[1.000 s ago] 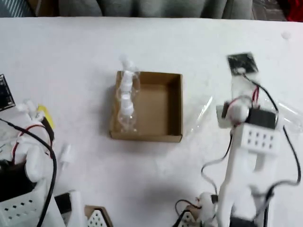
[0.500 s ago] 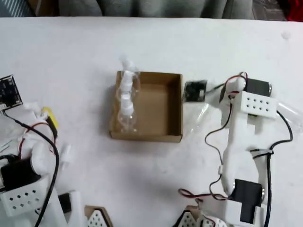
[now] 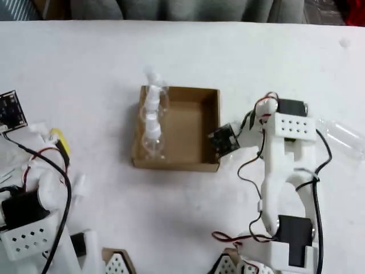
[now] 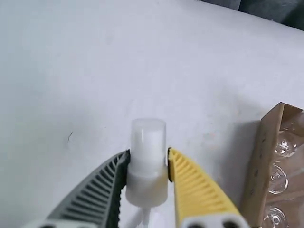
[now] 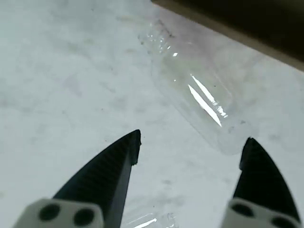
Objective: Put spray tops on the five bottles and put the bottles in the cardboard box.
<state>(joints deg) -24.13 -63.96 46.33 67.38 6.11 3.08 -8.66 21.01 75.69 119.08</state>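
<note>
L hand [image 4: 147, 154] clenched on spray top [image 4: 148, 137], R hand [image 5: 192, 139] spread wide, bottle [image 5: 194, 95] just ahead

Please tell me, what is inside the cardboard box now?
Clear bottles with white tops lie along one wall of the cardboard box, and brown floor shows beside them. They overlap, so their number cannot be told.
</note>
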